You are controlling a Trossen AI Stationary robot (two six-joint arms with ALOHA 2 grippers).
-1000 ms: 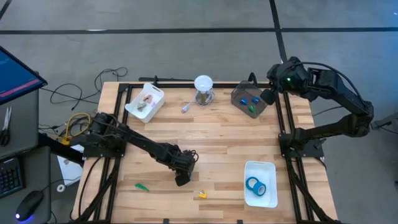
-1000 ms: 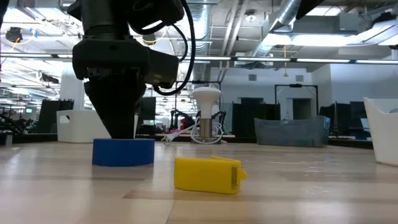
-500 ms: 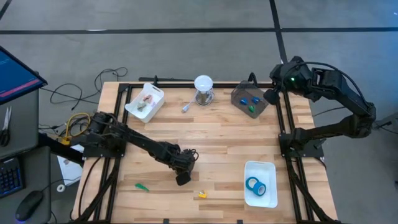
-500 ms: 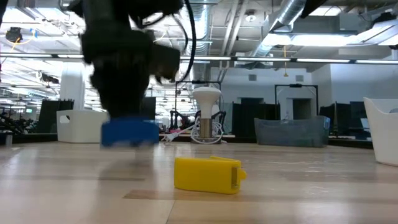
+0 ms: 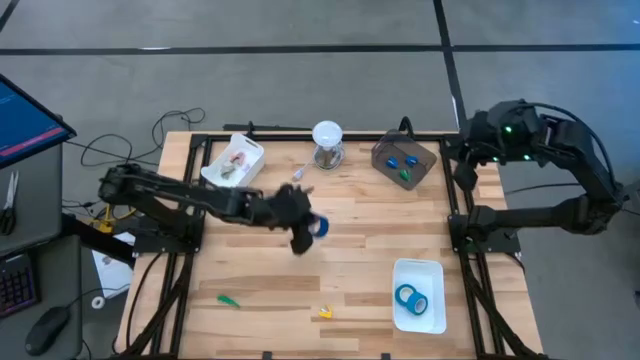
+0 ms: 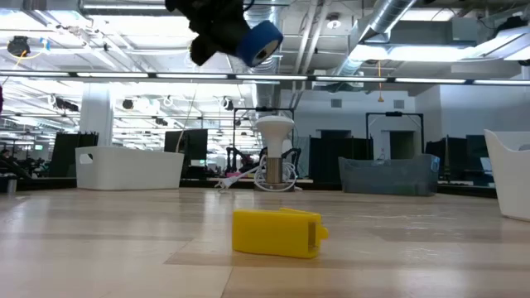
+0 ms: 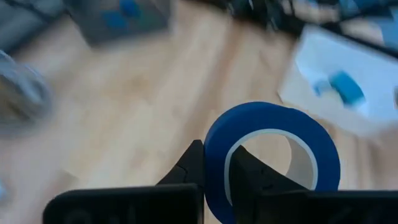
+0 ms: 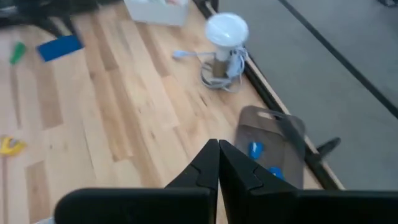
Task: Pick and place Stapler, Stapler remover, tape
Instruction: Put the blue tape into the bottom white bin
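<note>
A blue tape roll with a pale core hangs high above the table's middle, with my left gripper shut on it; the low view shows the roll near the picture's top. A second blue tape roll lies in the white tray at the near right. My right gripper is shut and empty above the table's far right corner. A small yellow piece and a green piece lie on the boards near the front; which is the stapler or the stapler remover I cannot tell. My left gripper pinches the roll's wall with one finger inside the ring's hole and one outside. The fingers reach it slanting from the table's left. The roll is lifted well clear of the table and sits tilted on edge.
A grey tray with small blue and green things stands at the far right, a white mushroom-shaped lamp at the far middle, and a white bin with items at the far left. Bare boards lie between them and the near tray.
My left gripper has taken the blue roll off the boards at the near middle, raised it high and carried it toward the far edge and slightly right. The roll has tipped from lying flat to standing on edge. My right gripper has drawn away from the grey tray toward the near edge.
</note>
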